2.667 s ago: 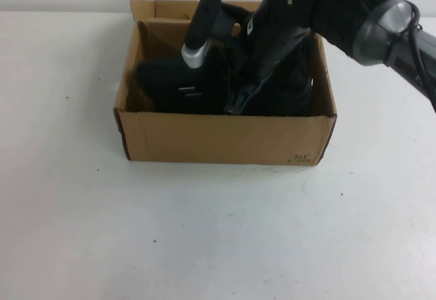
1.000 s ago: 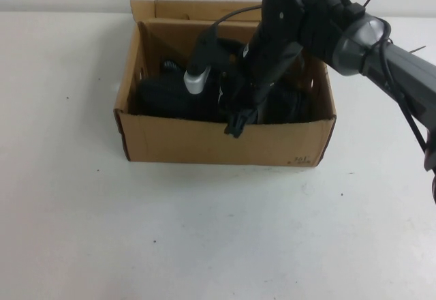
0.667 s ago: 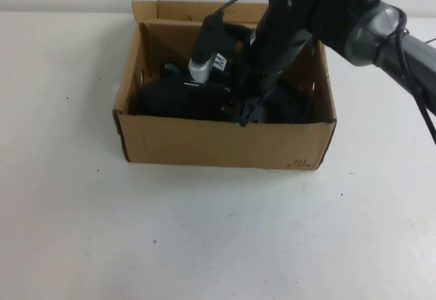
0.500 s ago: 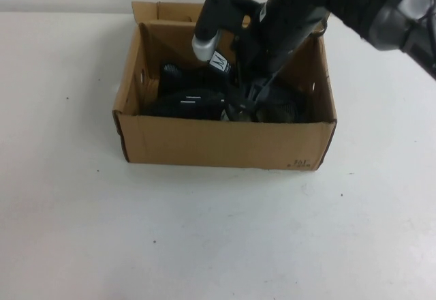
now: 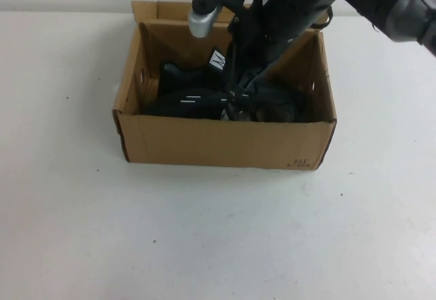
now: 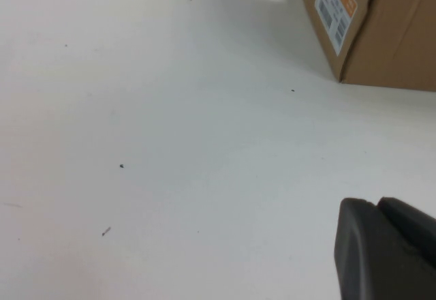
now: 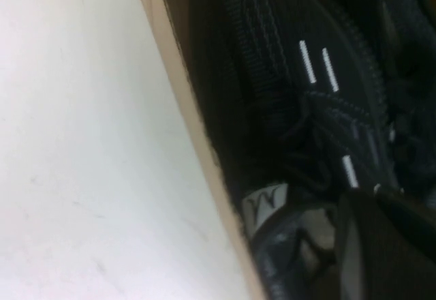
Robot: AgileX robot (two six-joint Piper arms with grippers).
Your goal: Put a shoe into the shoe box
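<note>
A black shoe (image 5: 191,97) with white stripes and a white tongue label lies inside the open cardboard shoe box (image 5: 225,143) at the middle back of the table. My right gripper (image 5: 245,85) hangs over the box's middle, just above the shoe's laces, fingers nearly shut and holding nothing. In the right wrist view the shoe (image 7: 300,88) fills the box beside its wall (image 7: 177,88), with two dark fingers (image 7: 381,245) over it. My left gripper (image 6: 378,208) is shut and empty, low over the bare table, out of the high view; a box corner (image 6: 388,34) stands ahead of it.
The box's back flaps (image 5: 160,8) stand up. White table (image 5: 204,232) lies on all sides of the box. My right arm (image 5: 381,0) reaches in from the upper right above the box.
My right gripper lowered the shoe into the box, let go of it and has risen toward the back. The shoe now rests flat on the box floor.
</note>
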